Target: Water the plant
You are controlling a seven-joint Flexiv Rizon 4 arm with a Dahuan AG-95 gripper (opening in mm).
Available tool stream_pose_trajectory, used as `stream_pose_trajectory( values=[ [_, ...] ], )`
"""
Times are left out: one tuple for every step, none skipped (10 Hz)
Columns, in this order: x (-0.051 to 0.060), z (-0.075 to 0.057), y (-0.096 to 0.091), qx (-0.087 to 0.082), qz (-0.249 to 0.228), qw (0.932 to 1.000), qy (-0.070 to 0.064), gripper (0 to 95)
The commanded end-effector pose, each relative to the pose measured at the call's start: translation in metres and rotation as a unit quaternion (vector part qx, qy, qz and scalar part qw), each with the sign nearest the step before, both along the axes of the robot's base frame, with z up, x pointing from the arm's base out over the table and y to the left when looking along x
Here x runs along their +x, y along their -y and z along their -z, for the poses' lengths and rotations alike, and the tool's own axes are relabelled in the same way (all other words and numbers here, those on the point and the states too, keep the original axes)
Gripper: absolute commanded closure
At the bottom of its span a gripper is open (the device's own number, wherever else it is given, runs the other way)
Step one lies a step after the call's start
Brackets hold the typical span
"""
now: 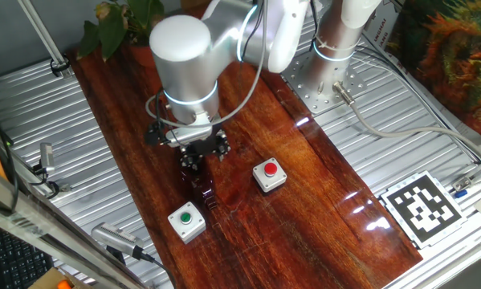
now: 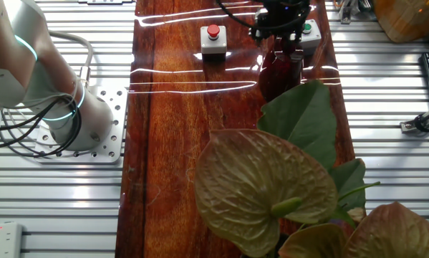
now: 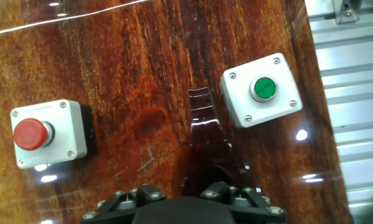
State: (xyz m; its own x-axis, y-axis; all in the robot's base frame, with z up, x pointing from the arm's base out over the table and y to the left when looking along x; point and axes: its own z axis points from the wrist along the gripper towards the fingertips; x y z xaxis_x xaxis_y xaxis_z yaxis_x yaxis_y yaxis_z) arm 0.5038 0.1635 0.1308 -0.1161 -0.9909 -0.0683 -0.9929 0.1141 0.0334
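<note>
The plant [image 1: 112, 24] stands at the far end of the wooden table [image 1: 248, 120]; its leaves and part of its pot show there. In the other fixed view its broad green and yellowish leaves [image 2: 264, 193] fill the foreground, and its pot is hidden. My gripper [image 1: 201, 156] hangs directly over a dark red translucent vessel [image 1: 202, 191] that stands on the wood. That vessel [image 2: 281, 68] sits just below my gripper [image 2: 280, 29]. In the hand view the vessel [image 3: 208, 140] reaches up from under the hand, and the fingertips do not show.
A red push button box [image 3: 46, 134] lies left of the vessel and a green one [image 3: 261, 90] lies right of it. A printed marker [image 1: 423, 207] sits on the metal bench. A printed orange-green picture [image 1: 457, 48] fills a back corner. The arm's base [image 2: 64, 107] is bolted beside the wood.
</note>
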Motion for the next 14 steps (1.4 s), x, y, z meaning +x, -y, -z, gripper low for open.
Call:
stream_pose_trajectory(
  values=[
    [0.0018,0.0016,-0.0005,-0.002,0.002,1.0000,0.002,38.0],
    [0.0018,0.0017,-0.0005,-0.005,0.002,1.0000,0.004,57.0],
    [0.0018,0.0017,-0.0005,-0.005,0.002,1.0000,0.004,57.0],
    [0.0018,0.0017,-0.0005,-0.007,0.002,1.0000,0.005,57.0],
    [0.0018,0.0017,-0.0005,-0.007,0.001,1.0000,0.005,57.0],
    [0.0018,0.0017,-0.0005,-0.007,0.001,1.0000,0.007,57.0],
    [0.0018,0.0017,-0.0005,-0.007,0.002,0.9999,0.008,57.0],
    [0.0018,0.0017,-0.0005,-0.007,0.002,0.9999,0.008,57.0],
    [0.0018,0.0017,-0.0005,-0.007,0.002,0.9999,0.008,57.0],
    [0.0018,0.0017,-0.0005,-0.007,0.003,0.9999,0.009,57.0],
    [0.0018,0.0017,-0.0005,-0.007,0.003,0.9999,0.010,76.0],
    [0.0018,0.0017,-0.0005,-0.007,0.004,0.9999,0.012,76.0],
    [0.0018,0.0017,-0.0005,-0.007,0.004,0.9998,0.019,76.0],
    [0.0018,0.0017,-0.0005,-0.010,-0.001,0.9992,0.038,76.0]
  ],
)
